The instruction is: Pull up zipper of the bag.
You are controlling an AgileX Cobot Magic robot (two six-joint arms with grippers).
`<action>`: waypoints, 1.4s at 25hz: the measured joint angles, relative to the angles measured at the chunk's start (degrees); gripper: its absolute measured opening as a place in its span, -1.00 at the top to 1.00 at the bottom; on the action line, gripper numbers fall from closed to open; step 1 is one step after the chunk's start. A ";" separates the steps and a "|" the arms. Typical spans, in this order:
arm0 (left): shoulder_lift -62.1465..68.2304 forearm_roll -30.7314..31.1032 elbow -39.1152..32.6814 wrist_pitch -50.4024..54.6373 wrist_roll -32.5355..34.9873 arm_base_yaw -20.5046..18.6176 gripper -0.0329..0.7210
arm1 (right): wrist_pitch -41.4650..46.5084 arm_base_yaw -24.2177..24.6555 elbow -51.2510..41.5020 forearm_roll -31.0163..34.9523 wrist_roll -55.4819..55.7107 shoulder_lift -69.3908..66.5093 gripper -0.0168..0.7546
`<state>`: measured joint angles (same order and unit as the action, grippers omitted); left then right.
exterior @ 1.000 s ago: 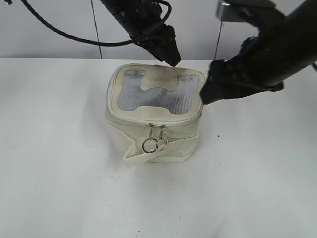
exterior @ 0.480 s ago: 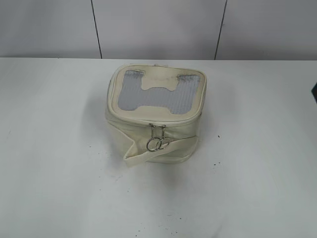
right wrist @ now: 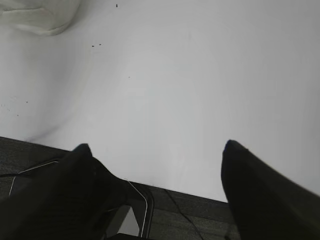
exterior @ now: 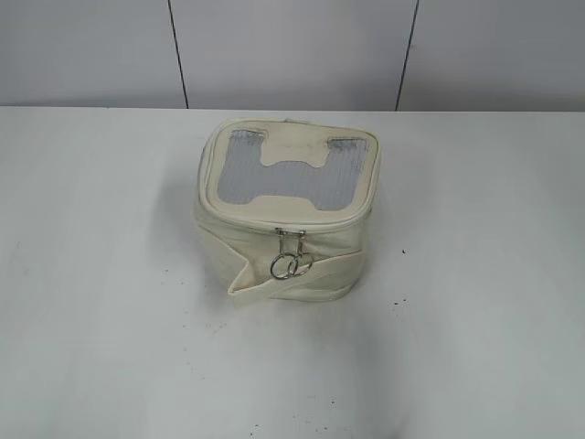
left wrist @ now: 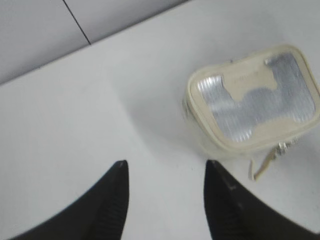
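Both arms have left the outside view; the bag (exterior: 288,215) sits alone mid-table, zipper (exterior: 291,230) apparently closed, so the task looks done. Left gripper (left wrist: 165,167) and right gripper (right wrist: 155,150) hang spread apart, empty.

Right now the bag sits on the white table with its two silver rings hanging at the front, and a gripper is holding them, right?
No gripper holds them. In the exterior view the bag sits alone on the table, its rings hanging free.
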<state>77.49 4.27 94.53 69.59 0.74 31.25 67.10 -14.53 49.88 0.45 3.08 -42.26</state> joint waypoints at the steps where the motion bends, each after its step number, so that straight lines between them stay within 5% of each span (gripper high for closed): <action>1: -2.82 -0.59 -4.57 0.05 -0.31 0.00 -0.08 | -0.12 0.00 -1.71 0.30 0.00 2.74 -0.58; 10: -35.48 -3.00 -44.93 -2.93 -1.18 0.00 -0.07 | -3.81 0.00 -16.27 0.89 -0.07 26.29 -0.58; 16: -55.73 -3.41 -62.62 -7.64 -1.24 0.00 -0.07 | -6.01 0.00 -21.05 0.89 -1.74 34.21 -0.58; 24: -70.90 -3.46 -63.84 -8.47 -1.24 0.00 -0.07 | -6.58 0.00 -21.07 0.92 -1.97 34.31 -0.58; 35: -71.55 -4.27 -63.89 -8.56 -1.24 0.00 -0.07 | -6.80 0.00 -21.12 0.92 -1.97 34.31 -0.57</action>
<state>5.94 0.00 30.65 61.03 -0.51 31.25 60.31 -14.53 28.76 1.37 1.11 -7.95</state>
